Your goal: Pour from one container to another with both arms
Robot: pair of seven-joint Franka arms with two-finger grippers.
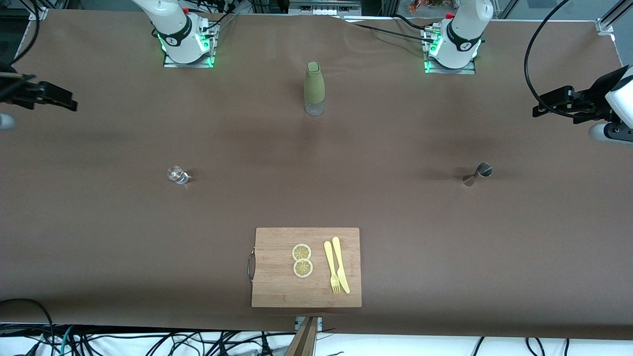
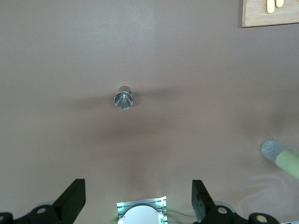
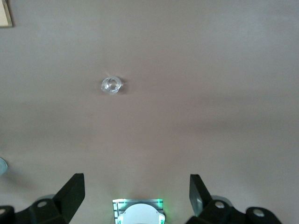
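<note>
The small steel jigger [image 1: 477,174] stands on the brown table toward the left arm's end; the left wrist view looks down into its cone [image 2: 123,99]. The tiny clear glass tumbler [image 1: 177,175] stands toward the right arm's end, and the right wrist view also shows it [image 3: 111,85]. My left gripper [image 1: 539,110] hangs open, high over the left arm's end of the table, well apart from the jigger; its fingers [image 2: 74,198] hold nothing. My right gripper [image 1: 69,104] hangs open over the right arm's end, apart from the tumbler, also with nothing in it [image 3: 137,193].
A tall olive-green bottle [image 1: 314,88] stands mid-table between the two arm bases. A wooden cutting board [image 1: 277,277] with two lemon slices [image 1: 302,260], a yellow fork [image 1: 331,267] and a yellow knife [image 1: 341,264] lies near the front camera's edge.
</note>
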